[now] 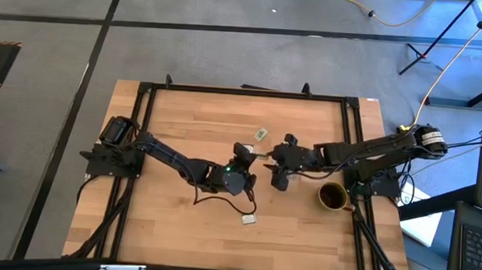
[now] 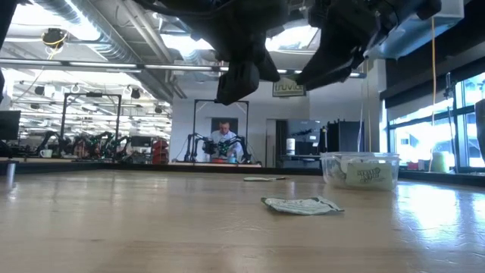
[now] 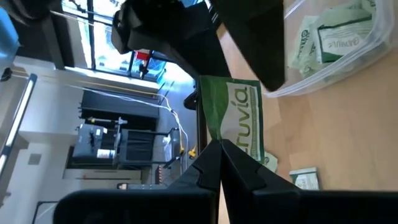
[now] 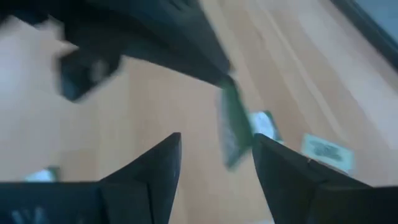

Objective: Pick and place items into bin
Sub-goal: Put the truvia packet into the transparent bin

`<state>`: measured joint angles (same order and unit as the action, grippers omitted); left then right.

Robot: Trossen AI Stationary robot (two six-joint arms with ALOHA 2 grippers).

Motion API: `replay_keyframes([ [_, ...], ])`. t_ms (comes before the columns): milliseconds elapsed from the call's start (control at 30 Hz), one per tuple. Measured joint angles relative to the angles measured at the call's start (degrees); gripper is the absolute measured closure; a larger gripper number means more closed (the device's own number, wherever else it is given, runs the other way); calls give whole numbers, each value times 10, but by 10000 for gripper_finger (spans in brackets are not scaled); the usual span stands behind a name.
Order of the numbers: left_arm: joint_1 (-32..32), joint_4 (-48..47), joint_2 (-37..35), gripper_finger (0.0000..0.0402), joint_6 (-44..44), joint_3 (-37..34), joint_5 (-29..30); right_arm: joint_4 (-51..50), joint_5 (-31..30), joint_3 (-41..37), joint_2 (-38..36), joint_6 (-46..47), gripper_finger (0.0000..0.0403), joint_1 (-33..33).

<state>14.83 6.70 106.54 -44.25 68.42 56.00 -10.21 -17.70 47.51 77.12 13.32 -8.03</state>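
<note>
the clear bin [image 2: 360, 171] is hidden in the high view beneath the two grippers, which meet over the middle of the wooden table [image 1: 184, 124]. in the low view it is seen standing on the table as a see-through plastic tub with rounded corners, with pale green and white packets lying inside; in the left wrist view only one corner of it is shown, cut off at the frame edge. the arms are cut off at the top of the low view, so only dark undersides are made out.

the left gripper [image 3: 221, 158] is clamped on a flat green packet [image 3: 239, 121], pinched by one short edge between the dark fingertips and held just beside the bin. the right gripper [image 4: 214, 155] is half open and closing, and the free end of the same packet is seen edge-on and blurred between its fingertips.

loose packets are seen lying flat on the table: one [image 2: 301, 205] near the front, another [image 1: 261, 133] farther back. a tan mug [image 1: 332, 196] is stood near the right arm's base.
</note>
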Motion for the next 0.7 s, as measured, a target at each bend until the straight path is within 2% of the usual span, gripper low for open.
replay_keyframes([
  [167, 0, 0, 0, 401, 0, 0, -1, 22, 55, 0, 0, 14, 237, 0],
  [433, 0, 0, 0, 401, 0, 0, -1, 19, 56, 0, 0, 17, 326, 0],
  [700, 1, 0, 0, 400, 0, 0, -1, 19, 57, 0, 0, 29, 383, 0],
])
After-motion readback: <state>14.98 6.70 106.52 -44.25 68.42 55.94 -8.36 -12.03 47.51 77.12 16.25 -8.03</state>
